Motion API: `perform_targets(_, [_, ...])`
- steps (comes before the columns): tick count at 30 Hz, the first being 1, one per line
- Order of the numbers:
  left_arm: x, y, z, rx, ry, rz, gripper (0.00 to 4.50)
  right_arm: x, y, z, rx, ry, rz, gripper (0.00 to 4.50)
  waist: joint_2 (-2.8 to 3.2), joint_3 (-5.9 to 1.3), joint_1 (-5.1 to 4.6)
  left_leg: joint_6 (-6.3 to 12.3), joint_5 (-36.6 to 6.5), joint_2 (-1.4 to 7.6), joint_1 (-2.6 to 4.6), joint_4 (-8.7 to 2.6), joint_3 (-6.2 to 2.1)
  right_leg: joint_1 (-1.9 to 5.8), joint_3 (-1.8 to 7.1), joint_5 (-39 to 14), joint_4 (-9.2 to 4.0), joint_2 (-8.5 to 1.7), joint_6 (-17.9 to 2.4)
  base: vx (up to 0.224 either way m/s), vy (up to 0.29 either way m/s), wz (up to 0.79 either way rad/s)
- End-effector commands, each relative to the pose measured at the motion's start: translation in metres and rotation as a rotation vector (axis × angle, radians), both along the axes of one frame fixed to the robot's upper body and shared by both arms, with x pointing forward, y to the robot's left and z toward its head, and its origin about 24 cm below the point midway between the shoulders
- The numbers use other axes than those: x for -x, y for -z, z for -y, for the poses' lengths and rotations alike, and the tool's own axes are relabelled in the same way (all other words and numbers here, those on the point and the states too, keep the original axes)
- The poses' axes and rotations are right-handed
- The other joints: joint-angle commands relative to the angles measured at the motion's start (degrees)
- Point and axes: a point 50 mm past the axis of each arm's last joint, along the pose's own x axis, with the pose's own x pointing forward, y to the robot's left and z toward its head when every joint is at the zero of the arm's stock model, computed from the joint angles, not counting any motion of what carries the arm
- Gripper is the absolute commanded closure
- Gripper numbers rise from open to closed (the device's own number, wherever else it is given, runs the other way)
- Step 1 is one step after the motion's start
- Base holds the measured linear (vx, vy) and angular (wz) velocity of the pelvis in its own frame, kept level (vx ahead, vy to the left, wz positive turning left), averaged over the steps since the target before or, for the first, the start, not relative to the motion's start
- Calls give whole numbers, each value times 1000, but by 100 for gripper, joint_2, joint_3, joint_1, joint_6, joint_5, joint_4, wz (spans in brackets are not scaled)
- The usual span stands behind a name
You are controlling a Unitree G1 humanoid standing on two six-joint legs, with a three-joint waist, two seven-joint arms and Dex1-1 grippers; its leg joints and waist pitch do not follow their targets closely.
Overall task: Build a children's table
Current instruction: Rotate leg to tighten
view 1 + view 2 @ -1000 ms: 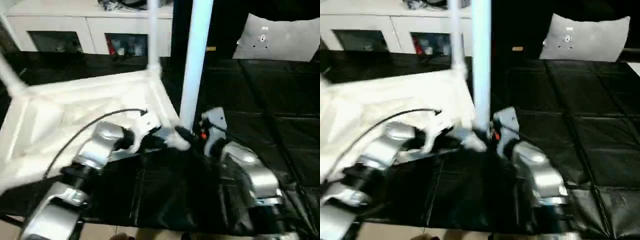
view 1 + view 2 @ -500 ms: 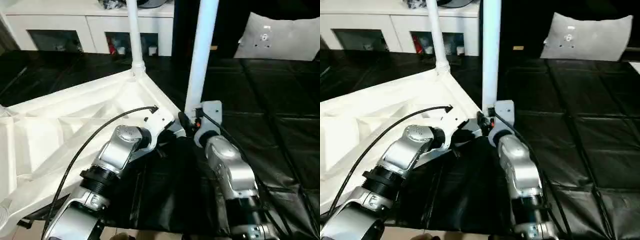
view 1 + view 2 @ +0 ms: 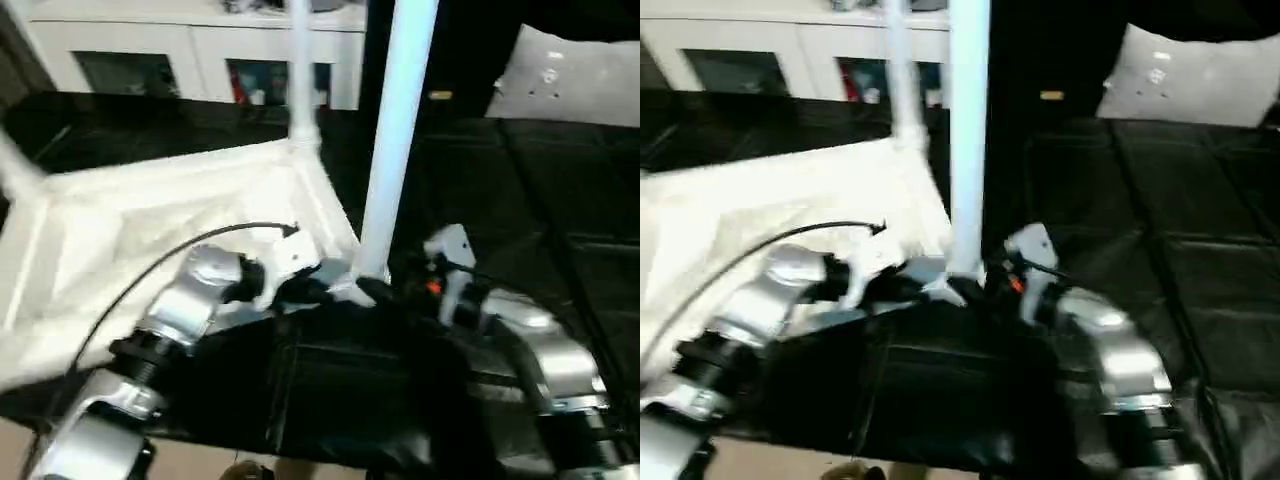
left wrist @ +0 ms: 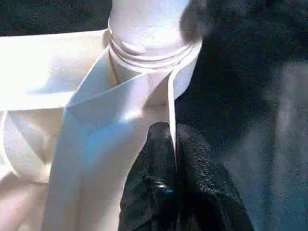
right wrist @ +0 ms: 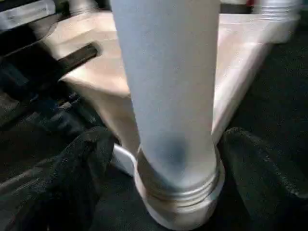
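Now I am pinching the thin white rim of the upside-down white plastic table top (image 3: 150,215) with my left end effector (image 4: 172,144), its two black fingers (image 4: 156,159) closed tight on that edge right beside the round corner socket (image 4: 154,62). My right end effector (image 5: 166,159) is standing spread, its black fingers (image 5: 72,168) on either side of the long white tapered leg (image 3: 395,140) and apart from it. That leg is rising upright from the socket nearest me, and the top is lying on the black padded floor (image 3: 520,190), another white leg (image 3: 300,70) standing at its far corner.
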Motion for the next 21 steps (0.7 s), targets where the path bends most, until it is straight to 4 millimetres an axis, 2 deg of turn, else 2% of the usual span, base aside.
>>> perform_targets(1, [4,-8,4,3,145,-12,450,5,-7,1,7,-136,7,54,-16,-424,16,428,-736,198,56,-361,-30,371,246,-679,-350,-410,-1430,0,0,0])
perform_targets(5, [11,-9,1,-25,283,-69,450,8,-11,3,46,-295,-6,54,-27,-425,80,475,-674,207,43,-346,-15,360,241,-659,-332,-424,-1466,0,0,0])
perform_targets(9, [18,-7,1,-38,378,-110,450,11,-13,1,55,-416,-25,54,-44,-435,195,447,-672,223,57,-330,-6,334,245,-882,-326,-436,-1441,0,0,0])
perform_targets(10, [21,-6,2,-46,426,-131,450,13,-13,-1,58,-476,-41,54,-66,-433,207,448,-675,222,56,-330,-1,332,248,-911,-330,-433,-1426,0,0,0])
perform_targets(12, [22,-6,2,-54,450,-138,450,14,-13,-2,52,-503,-59,54,-57,-428,251,416,-761,229,67,-333,-6,313,248,-1092,-339,-438,-1382,0,0,0])
perform_targets(13, [24,-6,2,-60,468,-143,450,14,-14,-3,44,-523,-74,54,-59,-426,255,407,-789,226,64,-333,-6,314,249,-1147,-342,-437,-1372,0,0,0])
perform_targets(14, [25,-7,3,-63,488,-151,450,15,-15,-4,35,-547,-91,69,-84,-420,268,383,-825,229,60,-340,-11,317,249,-1255,-340,-441,-1340,0,0,0])
perform_targets(17, [26,-8,4,-72,521,-157,450,15,-16,-6,25,-586,-118,80,-74,-418,283,318,-922,233,80,-344,-11,292,253,-1509,-373,-446,-1259,0,0,0])
perform_targets(18, [26,-8,4,-77,529,-153,450,16,-15,-6,25,-599,-129,98,-92,-428,284,307,-885,230,70,-347,-16,305,251,-1480,-363,-448,-1249,0,0,0])
perform_targets(21, [26,-9,4,-86,539,-151,450,16,-14,-7,27,-618,-152,121,-92,-442,286,308,-813,227,59,-340,-17,305,247,-1339,-342,-441,-1255,0,0,0])
